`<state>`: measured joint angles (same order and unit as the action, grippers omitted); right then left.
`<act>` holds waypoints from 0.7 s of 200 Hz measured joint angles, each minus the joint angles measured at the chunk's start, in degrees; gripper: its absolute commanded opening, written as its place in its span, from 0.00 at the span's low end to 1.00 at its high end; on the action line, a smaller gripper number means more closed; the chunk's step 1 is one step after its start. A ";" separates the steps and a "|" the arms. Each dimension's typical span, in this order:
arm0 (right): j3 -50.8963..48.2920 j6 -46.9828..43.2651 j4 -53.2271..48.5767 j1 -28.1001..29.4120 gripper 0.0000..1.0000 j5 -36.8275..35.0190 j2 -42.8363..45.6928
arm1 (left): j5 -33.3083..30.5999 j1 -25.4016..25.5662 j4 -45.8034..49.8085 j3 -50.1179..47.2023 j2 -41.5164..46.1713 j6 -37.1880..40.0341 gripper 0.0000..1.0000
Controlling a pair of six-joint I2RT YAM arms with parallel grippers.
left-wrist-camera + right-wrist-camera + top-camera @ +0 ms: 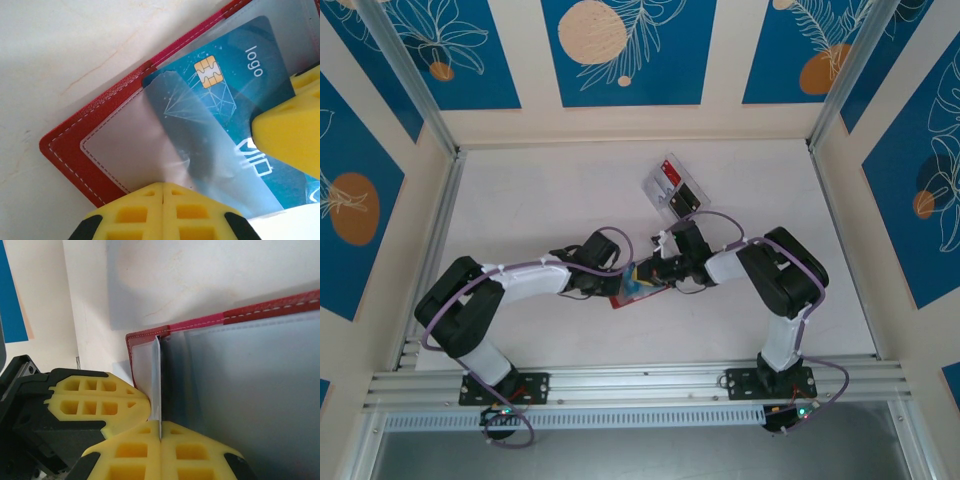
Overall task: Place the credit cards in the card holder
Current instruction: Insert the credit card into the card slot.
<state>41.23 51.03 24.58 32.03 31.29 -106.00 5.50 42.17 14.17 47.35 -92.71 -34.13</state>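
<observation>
Diagonally across card holder (75,150), blue card (240,97)

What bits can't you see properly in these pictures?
- Top view: wallet mostly covered by left hand and right hand.
- Top view: cards in tray too small to count.
- Left wrist view: blue card partly hidden behind right hand's finger, one end cut off by the frame.

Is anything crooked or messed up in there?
Yes. The blue card sits crooked across the red wallet, only partly under its clear pocket flap, and that flap looks crumpled and lifted.
</observation>
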 measured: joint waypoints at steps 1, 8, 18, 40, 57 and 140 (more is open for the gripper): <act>-0.02 -0.02 0.00 0.00 0.00 0.00 0.00 | -0.02 0.00 0.00 0.00 0.00 0.00 0.00; -0.13 -0.09 -0.15 0.00 0.00 -0.02 0.02 | -0.02 0.00 0.00 0.00 0.00 0.00 0.00; -0.37 -0.31 -0.39 0.00 0.00 0.00 0.02 | 0.00 0.00 -0.02 0.00 0.00 0.00 0.00; -0.70 -1.14 -1.20 0.02 0.00 -0.20 0.17 | 0.00 0.00 -0.04 0.00 0.00 0.00 0.00; -0.92 -1.70 -1.86 0.07 0.00 -0.76 0.81 | 0.00 0.02 -0.09 0.00 0.00 0.00 0.00; -1.51 -3.10 -3.30 0.00 0.00 -1.90 1.60 | 0.00 0.02 -0.15 0.00 0.00 0.00 0.00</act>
<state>39.72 47.92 21.28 32.03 29.39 -104.40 5.50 42.19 14.02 47.35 -92.71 -34.13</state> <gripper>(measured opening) 0.063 0.036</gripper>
